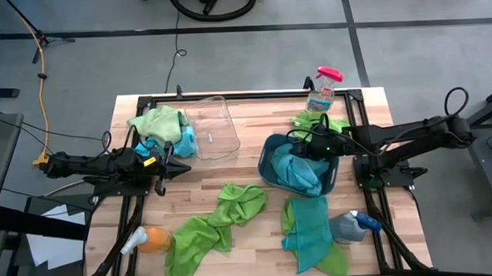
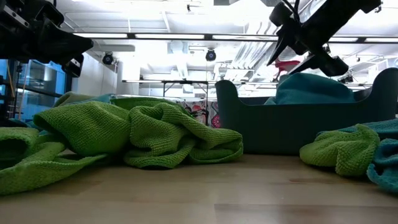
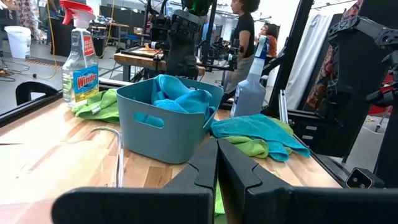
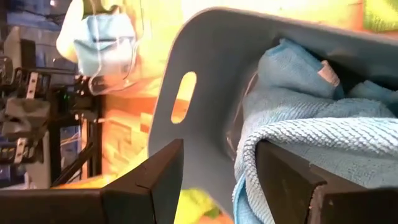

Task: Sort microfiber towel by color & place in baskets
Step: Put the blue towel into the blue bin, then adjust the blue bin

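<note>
Right gripper (image 1: 306, 149) parked over the teal basket (image 1: 268, 158), jaws spread apart with nothing pinched between them, a blue towel (image 4: 323, 130) lying loose right by the fingers on top of the pile already inside. Looks like a drop-off spot, low enough that the cloth lands in the tub instead of flopping over the rim. Left gripper (image 1: 183, 166) sitting on its own side of the counter (image 1: 246, 130) just beside the clear basket (image 1: 212, 127), jaws shut tight and holding nothing, probably just waiting out of the way. Clear basket lying empty-looking near the far edge, with a green towel (image 1: 158, 121) bunched against its side and a smaller blue cloth (image 1: 151, 146) below that. Still loose on the counter: a long green towel (image 1: 216, 222) in the middle near the front, a blue-and-green one (image 1: 308, 231) in front of the teal basket, another green bit (image 1: 308, 121) by the red-capped spray bottle (image 1: 323, 89). Two more spray bottles standing at the front corners. Blues going teal, so greens presumably headed for the clear one. Roughly a third done, judging by the leftovers.
</note>
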Robot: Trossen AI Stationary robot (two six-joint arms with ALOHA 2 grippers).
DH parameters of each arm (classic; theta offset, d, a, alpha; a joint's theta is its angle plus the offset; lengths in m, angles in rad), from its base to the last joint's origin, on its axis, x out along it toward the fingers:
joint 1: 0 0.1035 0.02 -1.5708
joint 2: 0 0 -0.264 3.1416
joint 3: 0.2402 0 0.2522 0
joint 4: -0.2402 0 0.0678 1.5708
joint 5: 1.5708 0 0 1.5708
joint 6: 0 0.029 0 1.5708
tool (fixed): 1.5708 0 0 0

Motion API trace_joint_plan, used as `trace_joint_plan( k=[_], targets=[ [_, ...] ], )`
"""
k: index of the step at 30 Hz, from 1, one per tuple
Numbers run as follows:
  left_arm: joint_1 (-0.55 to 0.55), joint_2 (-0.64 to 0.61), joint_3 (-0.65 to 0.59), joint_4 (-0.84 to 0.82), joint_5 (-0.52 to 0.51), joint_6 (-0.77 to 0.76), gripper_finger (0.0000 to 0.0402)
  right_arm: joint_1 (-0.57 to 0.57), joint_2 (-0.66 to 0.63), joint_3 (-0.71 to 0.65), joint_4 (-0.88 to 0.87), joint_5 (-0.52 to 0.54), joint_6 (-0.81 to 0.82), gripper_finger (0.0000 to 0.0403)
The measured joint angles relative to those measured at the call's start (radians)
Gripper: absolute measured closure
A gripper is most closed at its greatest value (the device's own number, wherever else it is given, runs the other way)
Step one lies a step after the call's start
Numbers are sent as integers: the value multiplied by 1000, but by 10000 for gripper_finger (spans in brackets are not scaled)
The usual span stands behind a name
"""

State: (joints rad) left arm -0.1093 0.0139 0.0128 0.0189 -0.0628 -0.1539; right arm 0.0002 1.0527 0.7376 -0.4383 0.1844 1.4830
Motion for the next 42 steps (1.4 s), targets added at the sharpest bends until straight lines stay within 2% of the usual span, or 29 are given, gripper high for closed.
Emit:
trace_joint_plan(
  k=[10,14,20,25,29,35,42],
  targets=[
    [0,0,0,0,0,0,401,0,-16,6,-57,-46,-20,210],
    [0,0,0,0,0,0,401,0,-19,77,-54,-41,-100,210],
    [0,0,0,0,0,0,401,0,-19,211,-90,37,-226,210],
    [0,0,0,0,0,0,401,0,-3,241,-146,95,-204,210],
    [0,0,0,0,0,0,401,0,73,241,-90,82,-196,210],
    [0,0,0,0,0,0,401,-2,258,241,37,23,-182,210],
    [0,0,0,0,0,0,401,-49,422,240,150,24,-156,210]
  ],
)
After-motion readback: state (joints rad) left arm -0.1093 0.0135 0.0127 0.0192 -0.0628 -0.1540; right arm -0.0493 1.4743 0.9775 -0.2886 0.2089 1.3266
